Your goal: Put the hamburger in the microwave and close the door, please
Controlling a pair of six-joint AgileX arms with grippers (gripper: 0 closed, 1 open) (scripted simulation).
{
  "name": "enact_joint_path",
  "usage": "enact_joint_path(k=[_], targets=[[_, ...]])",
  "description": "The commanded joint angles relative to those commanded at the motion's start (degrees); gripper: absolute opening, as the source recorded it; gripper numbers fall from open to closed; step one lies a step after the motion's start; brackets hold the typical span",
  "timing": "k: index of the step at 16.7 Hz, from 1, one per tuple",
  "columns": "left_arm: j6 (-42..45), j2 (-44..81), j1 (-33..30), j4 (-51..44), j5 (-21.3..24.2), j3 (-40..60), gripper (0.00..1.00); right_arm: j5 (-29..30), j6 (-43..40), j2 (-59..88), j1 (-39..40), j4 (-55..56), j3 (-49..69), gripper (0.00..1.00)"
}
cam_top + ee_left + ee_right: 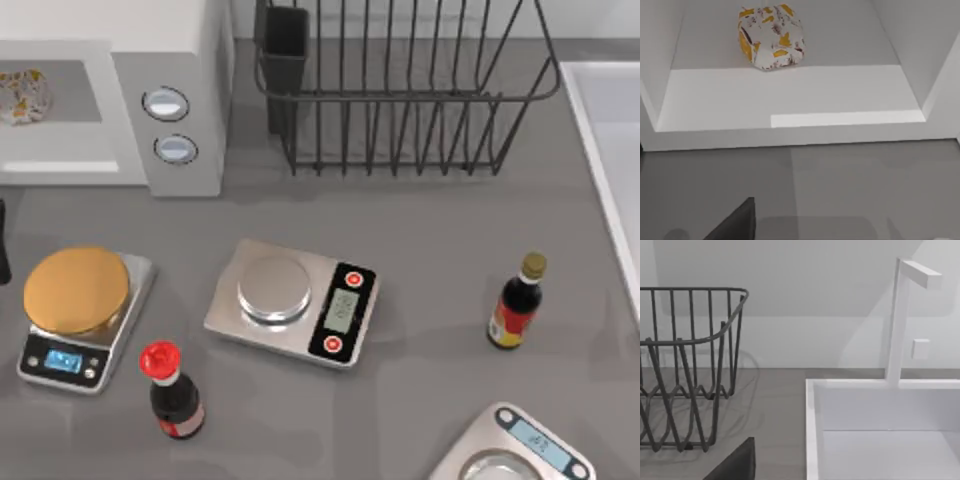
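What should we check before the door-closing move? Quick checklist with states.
1. Cream-white, orange-blotched hamburger inside the white boxy microwave: ok.
2. Hamburger back from the cavity's front lip: ok, resting on the grey floor behind it.
3. Microwave closed: not ok, cavity open.
4. Where the door stands: cannot tell.
5. Silver scale with golden-brown disc and red-capped dark bottle stand in front of the microwave; clear of the door's swing: cannot tell.
6. Gripper states: cannot tell.
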Motion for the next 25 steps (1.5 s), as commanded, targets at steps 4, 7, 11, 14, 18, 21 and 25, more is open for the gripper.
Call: enact_joint_path(k=[4, 7, 11, 14, 18, 21, 25], targets=[[0.3, -5.3, -0.2, -11.7, 0.3, 6.4, 1.00, 0.0, 0.0, 0.0, 0.0, 0.0, 0.0, 1.00], [0.3, -8.8, 0.4, -18.2, -1.6, 10.7, 1.00, 0.0, 0.0, 0.0, 0.0, 0.0, 0.0, 1.00], [0.3, -10.6, 2.0, -21.9, -3.5, 12.7, 1.00, 0.0, 0.0, 0.0, 0.0, 0.0, 0.0, 1.00], [0.3, -10.4, 1.8, -21.7, -3.4, 12.6, 1.00, 0.0, 0.0, 0.0, 0.0, 0.0, 0.0, 1.00], [-0.1, -13.5, 0.8, -21.7, -4.4, 10.8, 1.00, 0.0, 0.0, 0.0, 0.0, 0.0, 0.0, 1.00], [-1.1, -20.4, -1.5, -21.5, -6.7, 6.8, 1.00, 0.0, 0.0, 0.0, 0.0, 0.0, 0.0, 1.00], [-3.2, -33.5, -5.8, -21.2, -11.2, -1.0, 1.00, 0.0, 0.0, 0.0, 0.0, 0.0, 0.0, 1.00]])
